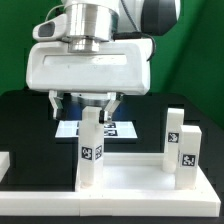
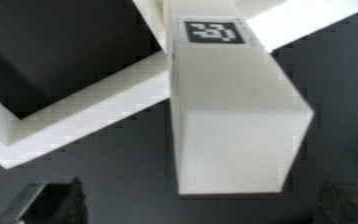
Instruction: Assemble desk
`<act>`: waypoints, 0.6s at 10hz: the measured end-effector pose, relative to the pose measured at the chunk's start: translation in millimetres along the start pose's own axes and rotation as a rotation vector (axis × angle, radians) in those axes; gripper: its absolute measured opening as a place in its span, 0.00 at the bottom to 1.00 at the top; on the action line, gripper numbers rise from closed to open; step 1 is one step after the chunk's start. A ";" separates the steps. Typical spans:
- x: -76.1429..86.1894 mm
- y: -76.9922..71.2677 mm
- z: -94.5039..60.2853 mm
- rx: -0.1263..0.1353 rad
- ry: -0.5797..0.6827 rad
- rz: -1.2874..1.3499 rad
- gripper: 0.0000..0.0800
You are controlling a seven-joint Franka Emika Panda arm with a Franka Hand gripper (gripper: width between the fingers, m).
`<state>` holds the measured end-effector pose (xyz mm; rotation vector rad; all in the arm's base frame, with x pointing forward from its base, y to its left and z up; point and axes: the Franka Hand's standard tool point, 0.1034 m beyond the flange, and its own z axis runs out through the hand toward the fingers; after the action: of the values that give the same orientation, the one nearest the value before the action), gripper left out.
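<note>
The white desk top lies flat at the front. A white leg with a square tag stands upright at its corner on the exterior view's left. Two more tagged legs stand at its right side. My gripper hangs open just above the left leg, with its fingers spread to either side of the leg's top and nothing held. In the wrist view the same leg fills the middle, its tag at the far end. The dark fingertips stand well apart from it, and the gripper is open.
The marker board lies on the black table behind the leg, under the gripper. A white piece shows at the exterior view's left edge. The desk top's rim runs beside the leg in the wrist view.
</note>
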<state>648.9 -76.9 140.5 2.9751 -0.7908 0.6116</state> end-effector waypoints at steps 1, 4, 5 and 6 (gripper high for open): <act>-6.3 6.1 3.3 -0.003 -0.136 0.033 0.81; -8.6 -4.1 13.6 -0.019 -0.389 0.084 0.81; 1.2 -9.1 14.7 -0.014 -0.354 0.078 0.81; -1.5 -10.0 18.7 -0.021 -0.356 0.078 0.81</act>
<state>659.4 -69.4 123.6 3.0873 -0.9249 0.0683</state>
